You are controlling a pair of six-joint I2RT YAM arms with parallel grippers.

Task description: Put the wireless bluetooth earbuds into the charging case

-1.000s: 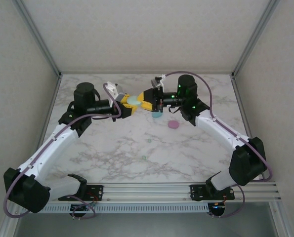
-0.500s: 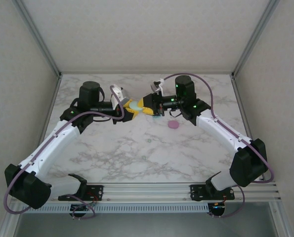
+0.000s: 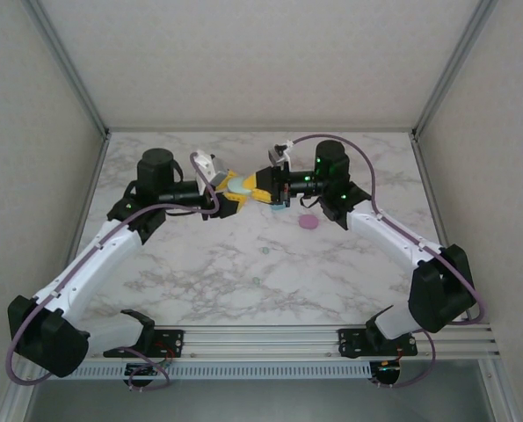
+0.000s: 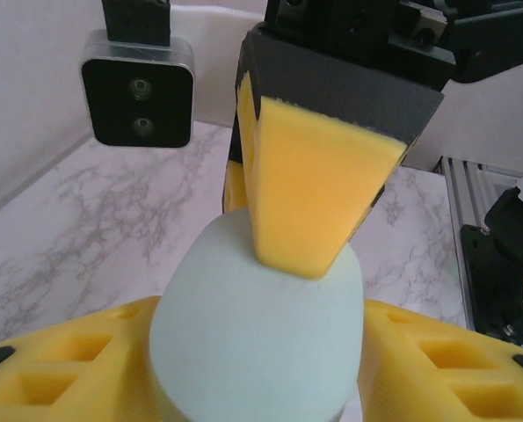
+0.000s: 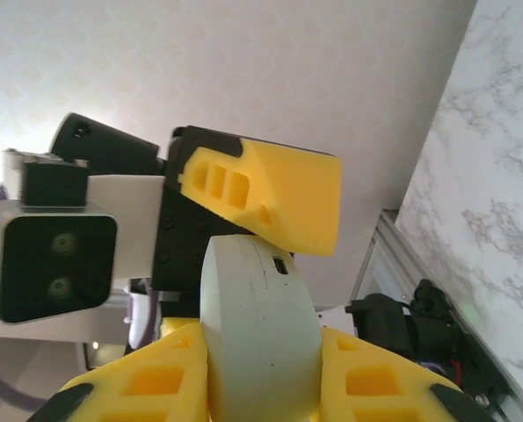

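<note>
The charging case [image 3: 240, 185], a pale mint oval, hangs above the table [image 3: 199, 264] at 12 o'clock from its centre, between the left gripper [image 3: 233, 190] and the right gripper [image 3: 255, 186]. In the right wrist view the right fingers [image 5: 147, 387] pinch the case across its flat faces. In the left wrist view the left fingers [image 4: 59, 378] flank its width, but I cannot tell whether they press or merely bracket it. Two specks that appear to be earbuds lie loose on the marble: one [image 3: 266, 250] near the centre and one [image 3: 256, 281] toward 6 o'clock. A pink disc [image 3: 309, 222] rests at 2 o'clock. The case looks like a light, rigid, smooth shell. It is likely to slip or twist if held at its curved rim, so grip the flat faces with the foam pads and leave the lid seam free. The earbuds look tiny, hard and nearly weightless, and they may roll or flick away. Approach each one from above and nip it across its body with the pad tips, using little force.
</note>
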